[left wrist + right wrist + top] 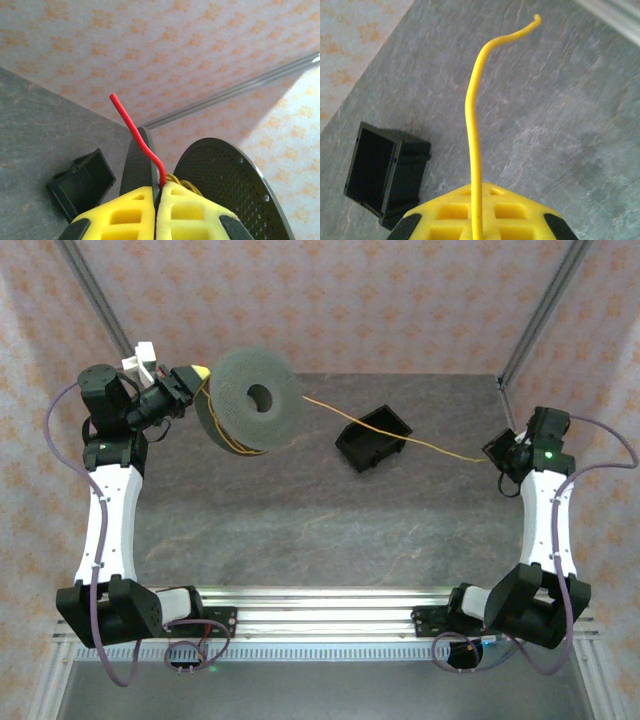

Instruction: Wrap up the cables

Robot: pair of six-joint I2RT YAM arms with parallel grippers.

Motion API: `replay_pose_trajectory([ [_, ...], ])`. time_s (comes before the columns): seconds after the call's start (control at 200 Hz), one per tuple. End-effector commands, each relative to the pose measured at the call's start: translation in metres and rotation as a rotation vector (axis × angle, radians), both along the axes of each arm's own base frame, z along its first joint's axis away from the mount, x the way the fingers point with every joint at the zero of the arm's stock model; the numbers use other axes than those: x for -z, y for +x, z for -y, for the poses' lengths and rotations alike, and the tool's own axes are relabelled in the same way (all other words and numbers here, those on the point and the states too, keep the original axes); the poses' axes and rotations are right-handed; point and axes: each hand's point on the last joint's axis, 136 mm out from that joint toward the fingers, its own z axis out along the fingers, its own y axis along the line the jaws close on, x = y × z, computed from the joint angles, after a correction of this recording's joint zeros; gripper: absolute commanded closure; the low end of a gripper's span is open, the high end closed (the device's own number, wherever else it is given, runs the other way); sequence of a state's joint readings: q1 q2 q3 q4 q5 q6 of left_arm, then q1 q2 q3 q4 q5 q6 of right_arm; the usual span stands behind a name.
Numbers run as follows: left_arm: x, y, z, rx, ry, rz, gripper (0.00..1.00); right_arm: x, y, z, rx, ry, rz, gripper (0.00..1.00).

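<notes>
Cables [472, 125]: yellow strand [440, 446] runs from the spool [255, 400] past the black box [373, 440] into the clamped right gripper [476, 210]; left gripper [156, 195] pinches the red end [135, 131]

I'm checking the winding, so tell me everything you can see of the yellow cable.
The yellow cable looks thin, smooth and plastic-coated. Some turns lie wound on the grey spool; from there one nearly straight span crosses over the black box to the right gripper, shut on it, a short curved end poking past its fingers.
</notes>
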State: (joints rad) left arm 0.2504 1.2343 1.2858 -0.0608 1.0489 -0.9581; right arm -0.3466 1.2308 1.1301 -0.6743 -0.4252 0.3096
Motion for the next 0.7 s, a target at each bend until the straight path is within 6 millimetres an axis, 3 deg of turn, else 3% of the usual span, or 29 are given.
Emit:
replay_pose_trajectory([
  [0.0, -0.052, -0.002, -0.029, -0.206, 0.041, 0.166, 1.0, 0.008, 0.006, -0.019, -0.051, -0.002, 0.021, 1.0],
  [0.12, -0.04, 0.005, -0.044, -0.343, 0.049, 0.119, 1.0, 0.022, 0.007, -0.046, -0.099, 0.029, 0.037, 1.0],
  [0.2, -0.036, 0.01, -0.053, -0.427, 0.042, 0.107, 1.0, 0.02, 0.001, -0.064, -0.147, 0.028, 0.07, 1.0],
  [0.36, -0.028, 0.021, -0.06, -0.54, 0.096, 0.078, 1.0, 0.028, -0.008, -0.115, -0.3, 0.016, 0.088, 1.0],
  [0.601, -0.011, 0.04, -0.07, -0.677, 0.248, 0.025, 1.0, 0.019, -0.028, -0.199, -0.597, -0.012, 0.141, 1.0],
  [0.696, -0.004, 0.047, -0.073, -0.704, 0.319, 0.01, 1.0, 0.006, -0.039, -0.228, -0.713, -0.016, 0.177, 1.0],
])
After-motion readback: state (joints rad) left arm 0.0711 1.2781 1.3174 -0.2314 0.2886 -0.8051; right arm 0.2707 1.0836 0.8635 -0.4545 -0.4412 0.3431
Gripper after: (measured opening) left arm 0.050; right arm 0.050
